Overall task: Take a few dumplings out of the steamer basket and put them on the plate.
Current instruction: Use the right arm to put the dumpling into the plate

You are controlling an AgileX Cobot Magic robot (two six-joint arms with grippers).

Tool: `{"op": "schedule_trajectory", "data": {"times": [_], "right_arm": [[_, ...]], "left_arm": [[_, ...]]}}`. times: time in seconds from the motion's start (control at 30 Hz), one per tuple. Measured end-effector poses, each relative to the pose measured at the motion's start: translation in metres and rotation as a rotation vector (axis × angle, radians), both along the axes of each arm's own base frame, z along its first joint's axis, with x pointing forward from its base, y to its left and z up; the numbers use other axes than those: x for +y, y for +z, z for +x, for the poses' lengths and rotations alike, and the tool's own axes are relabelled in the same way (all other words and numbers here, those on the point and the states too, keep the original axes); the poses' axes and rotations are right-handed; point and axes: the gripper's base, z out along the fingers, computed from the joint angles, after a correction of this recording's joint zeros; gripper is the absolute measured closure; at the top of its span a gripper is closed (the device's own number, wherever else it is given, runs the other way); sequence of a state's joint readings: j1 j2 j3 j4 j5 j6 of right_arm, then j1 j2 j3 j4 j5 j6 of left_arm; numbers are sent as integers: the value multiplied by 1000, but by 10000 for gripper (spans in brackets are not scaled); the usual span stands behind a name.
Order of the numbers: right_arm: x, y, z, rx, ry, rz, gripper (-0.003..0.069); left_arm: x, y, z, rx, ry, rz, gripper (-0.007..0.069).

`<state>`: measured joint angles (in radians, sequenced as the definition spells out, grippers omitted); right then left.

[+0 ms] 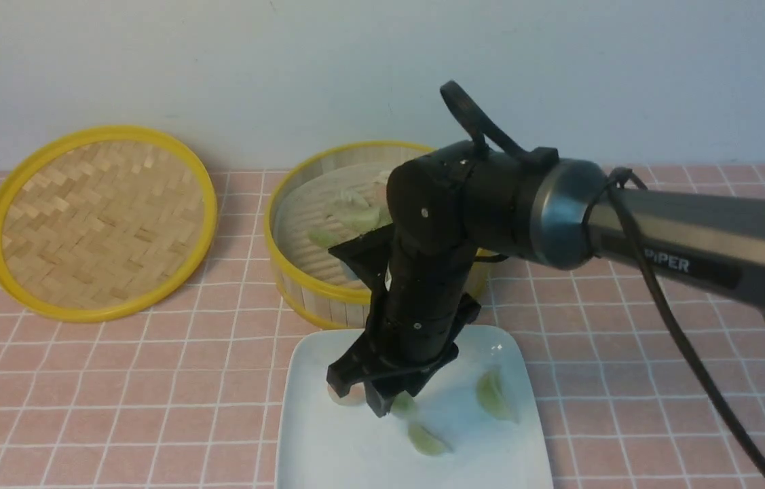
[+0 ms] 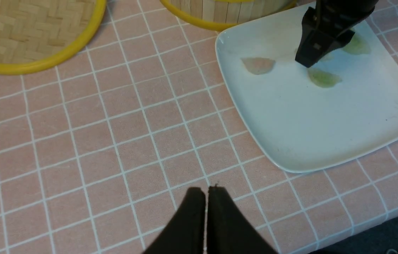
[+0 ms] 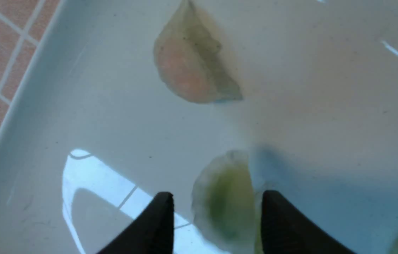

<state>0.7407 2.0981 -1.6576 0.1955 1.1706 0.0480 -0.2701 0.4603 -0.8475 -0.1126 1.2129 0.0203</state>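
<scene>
Right, starting well off to the left of the glossy white square plate (image 1: 328, 455): the flat woven bamboo lid with its yellow rim (image 1: 100, 221) lies on the pink checked tablecloth (image 1: 151, 380), out of harm's way. The left gripper (image 2: 206, 190) hangs over bare cloth on the plate's left, black jaws pressed together on nothing.

Just behind the plate sits the round bamboo-slat steamer basket with yellow rims (image 1: 301, 288), with a few pale green dumplings (image 1: 355, 214) inside.

Now the plate itself. A pinkish crescent dumpling (image 3: 188, 70) lies toward its left side. Beside it the right gripper (image 3: 216, 197) points down, jaws parted around a pale green dumpling (image 3: 225, 215). One jaw stands clear of it and the other looks to be touching. It's blurred, though, and I can't tell whether it rests on the plate.

That's the worry: if the soft skin clings to that jaw, a lift could drag it up or flip it toward the plate's edge. Further right, a second green dumpling (image 1: 428, 440) and a third green dumpling (image 1: 493, 394) lie close by. A sideways exit could clip them and send them sliding on that slick glaze.
</scene>
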Motion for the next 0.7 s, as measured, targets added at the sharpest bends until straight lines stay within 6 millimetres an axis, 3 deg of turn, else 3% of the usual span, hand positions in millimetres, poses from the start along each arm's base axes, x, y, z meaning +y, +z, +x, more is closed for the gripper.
{"op": "schedule_trajectory", "data": {"times": [0.17, 0.33, 0.4, 0.47, 0.5, 0.53, 0.63, 0.7], "right_arm": [[0, 6, 1, -3, 9, -13, 126], [0, 33, 7, -93, 47, -1, 99], [-4, 51, 4, -121, 48, 21, 132], [-15, 98, -9, -200, 37, 94, 256], [-15, 98, -9, -199, 36, 94, 267], [-26, 133, -20, -262, 25, 150, 352], [-58, 204, -53, -409, 6, 254, 550], [-86, 247, -80, -515, -19, 317, 630]], "left_arm": [[0, 1, 1, -9, 1, -3, 631], [0, 2, 2, -29, 3, -9, 631], [-1, 3, 3, -45, 7, -18, 631], [-1, 7, 5, -88, 15, -37, 631], [-1, 7, 6, -92, 15, -39, 631], [-2, 10, 8, -126, 19, -52, 631], [-2, 16, 11, -200, 26, -79, 631], [-3, 19, 14, -250, 31, -97, 631]]}}
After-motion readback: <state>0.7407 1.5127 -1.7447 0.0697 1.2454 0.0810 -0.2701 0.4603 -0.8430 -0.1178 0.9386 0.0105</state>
